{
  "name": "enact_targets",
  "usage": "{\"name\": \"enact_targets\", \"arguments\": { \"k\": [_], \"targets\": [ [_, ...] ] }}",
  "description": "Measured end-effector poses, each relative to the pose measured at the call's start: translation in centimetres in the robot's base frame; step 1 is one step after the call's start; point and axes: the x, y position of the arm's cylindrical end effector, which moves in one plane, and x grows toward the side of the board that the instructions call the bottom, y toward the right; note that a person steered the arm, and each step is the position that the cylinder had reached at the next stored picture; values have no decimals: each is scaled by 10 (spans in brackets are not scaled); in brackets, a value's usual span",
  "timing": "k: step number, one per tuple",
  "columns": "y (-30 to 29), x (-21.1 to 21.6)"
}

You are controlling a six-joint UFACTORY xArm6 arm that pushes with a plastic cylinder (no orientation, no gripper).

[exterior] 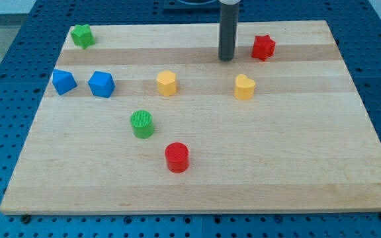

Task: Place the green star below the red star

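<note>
One upright rod, no pincer fitted: we see my tip (226, 59) just left of the red star (263, 47); the green star (81, 35) sits at the table's (296, 178) far top-left corner.

I can read no text, label, brand, number or sign anywhere in this view. The wooden board (197, 178) has only its plain grain, and the blue perforated table (5, 79) around it has only rows of holes. The coloured blocks have no marks on their faces, and my rod has no writing that I can make out.
</note>
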Motion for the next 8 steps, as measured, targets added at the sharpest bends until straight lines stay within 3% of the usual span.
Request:
{"name": "enact_targets", "arguments": {
  "k": [1, 2, 3, 4, 6, 8],
  "targets": [
    [82, -6],
    [8, -14],
    [-114, -61],
    [-184, -107],
    [-206, -110],
    [-296, -110]
  ]
}}
